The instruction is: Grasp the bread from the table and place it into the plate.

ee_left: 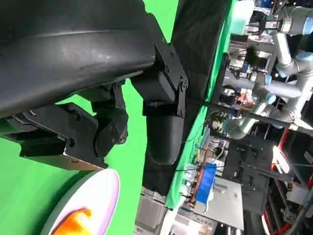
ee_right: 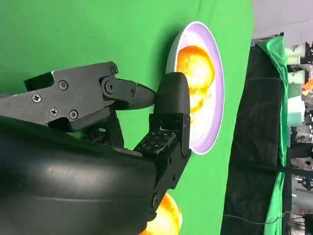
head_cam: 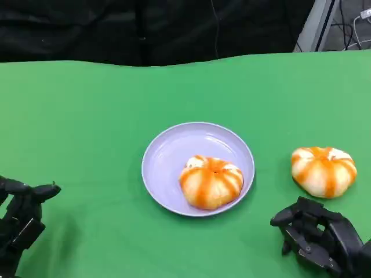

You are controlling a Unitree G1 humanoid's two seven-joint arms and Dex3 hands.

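A purple plate (head_cam: 174,153) sits in the middle of the green table (head_cam: 87,116). One bun (head_cam: 211,182) lies in the plate, toward its lower right side. A second bun (head_cam: 323,171) lies on the table at the right, well apart from the plate. The right hand (head_cam: 319,234) is at the lower right, just below that bun, fingers nearly closed and holding nothing. The left hand (head_cam: 20,217) is at the lower left, fingers nearly closed, holding nothing too.

One orange-striped bun (head_cam: 211,182) sits in the lavender plate (head_cam: 168,156); a second bun (head_cam: 323,171) lies at its 3 o'clock.
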